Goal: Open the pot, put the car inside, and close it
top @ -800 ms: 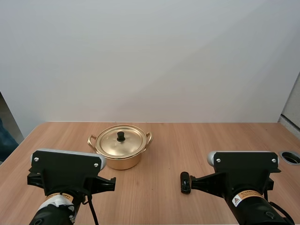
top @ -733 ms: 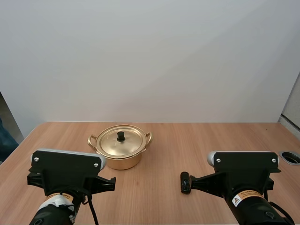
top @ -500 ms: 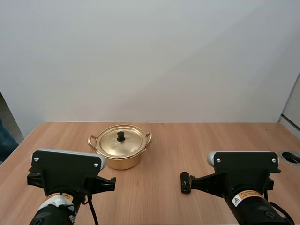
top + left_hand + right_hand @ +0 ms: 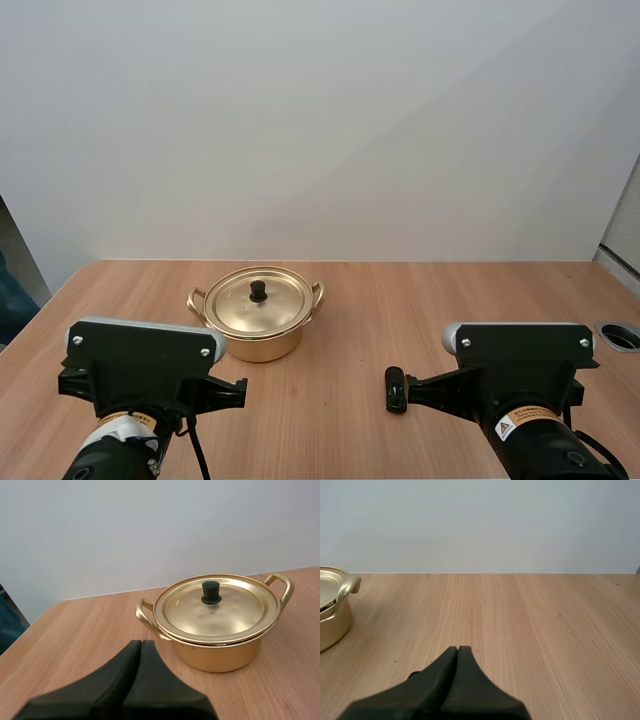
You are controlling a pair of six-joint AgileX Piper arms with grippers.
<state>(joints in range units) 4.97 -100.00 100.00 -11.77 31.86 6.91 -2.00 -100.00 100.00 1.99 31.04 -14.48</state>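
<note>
Gold-coloured pot (image 4: 256, 335) on wooden table (image 4: 420, 300), lid (image 4: 272, 306) seated | left gripper (image 4: 141, 643) pressed together, near pot | right gripper (image 4: 457, 649) pressed together, empty | small black object (image 4: 396, 388) on table beside right arm, identity unclear

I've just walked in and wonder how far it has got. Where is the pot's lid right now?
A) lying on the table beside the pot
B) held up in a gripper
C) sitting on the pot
C: the lid sits flat on the pot with its black knob up. The left gripper and the right gripper are both shut on nothing.
</note>
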